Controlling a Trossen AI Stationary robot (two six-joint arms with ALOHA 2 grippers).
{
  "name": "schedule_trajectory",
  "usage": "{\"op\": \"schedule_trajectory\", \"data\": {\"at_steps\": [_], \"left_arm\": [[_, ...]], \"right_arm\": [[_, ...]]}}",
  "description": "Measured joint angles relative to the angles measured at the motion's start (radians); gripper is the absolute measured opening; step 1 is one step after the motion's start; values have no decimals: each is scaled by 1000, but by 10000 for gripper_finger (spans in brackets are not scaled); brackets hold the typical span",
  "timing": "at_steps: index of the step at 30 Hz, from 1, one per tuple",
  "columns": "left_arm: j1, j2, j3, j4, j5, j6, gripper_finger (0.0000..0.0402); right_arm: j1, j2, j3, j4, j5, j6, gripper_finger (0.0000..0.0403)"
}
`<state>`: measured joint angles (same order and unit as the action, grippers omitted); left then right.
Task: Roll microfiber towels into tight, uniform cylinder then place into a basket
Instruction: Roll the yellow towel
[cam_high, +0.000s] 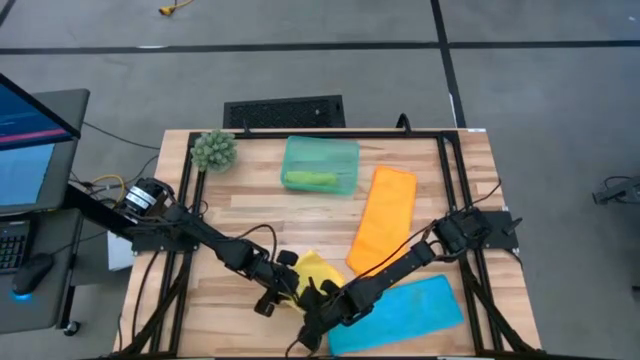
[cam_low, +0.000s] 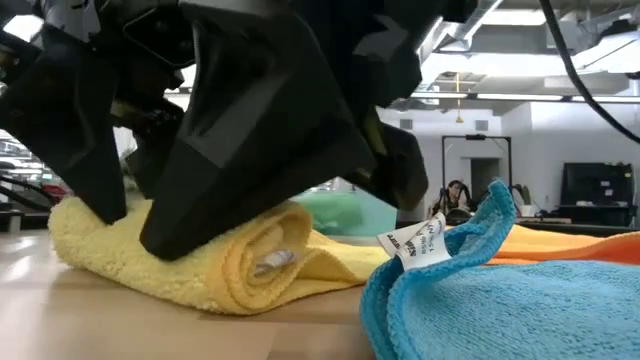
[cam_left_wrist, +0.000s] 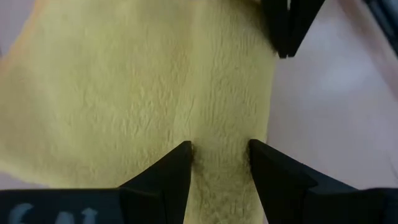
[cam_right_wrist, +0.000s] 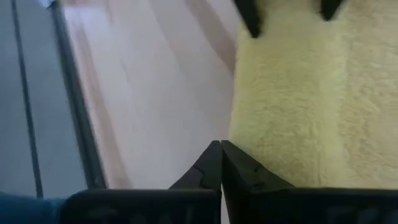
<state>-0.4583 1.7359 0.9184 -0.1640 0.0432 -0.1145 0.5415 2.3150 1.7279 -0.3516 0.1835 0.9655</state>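
Both arms are crowded over the yellow towel (cam_high: 318, 268) at the near edge of the worktop (cam_high: 250, 205), just in front of me. From table height it shows as a fat, partly rolled bundle (cam_low: 200, 262) with its spiral end and a small tag facing out. The left gripper (cam_left_wrist: 219, 163) presses down on the yellow pile with its fingers (cam_left_wrist: 171, 171) apart, a strip of cloth showing between them. The right gripper (cam_right_wrist: 221, 163) sits right at the towel's edge, where cloth meets bare wood, its fingers (cam_right_wrist: 208, 168) brought together tip to tip; whether any cloth is caught between them I cannot tell.

The bright blue towel (cam_high: 398, 315) lies flat just beside the yellow one, toward the right near corner, one corner curled up with a white label (cam_low: 415, 243). The orange towel (cam_high: 382, 218) lies spread out behind it. The teal basket (cam_high: 320, 163) stands at the far side with a green roll (cam_high: 310, 179) lying inside, and a spiky green plant ball (cam_high: 214, 150) sits well to its left
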Motion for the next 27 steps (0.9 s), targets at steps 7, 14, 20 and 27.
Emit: {"op": "schedule_trajectory", "data": {"at_steps": [7,14,20,27], "left_arm": [[-14,0,0,-29,-6,-1,153],[-13,0,0,-26,-6,-13,153],[-14,0,0,-21,-6,-66,153],[-14,0,0,-11,-7,-56,153]], "right_arm": [[-1,0,0,-6,34,66,7],[2,-13,1,21,91,64,11],[2,-41,0,-25,140,77,5],[23,-139,0,-297,296,147,3]]}}
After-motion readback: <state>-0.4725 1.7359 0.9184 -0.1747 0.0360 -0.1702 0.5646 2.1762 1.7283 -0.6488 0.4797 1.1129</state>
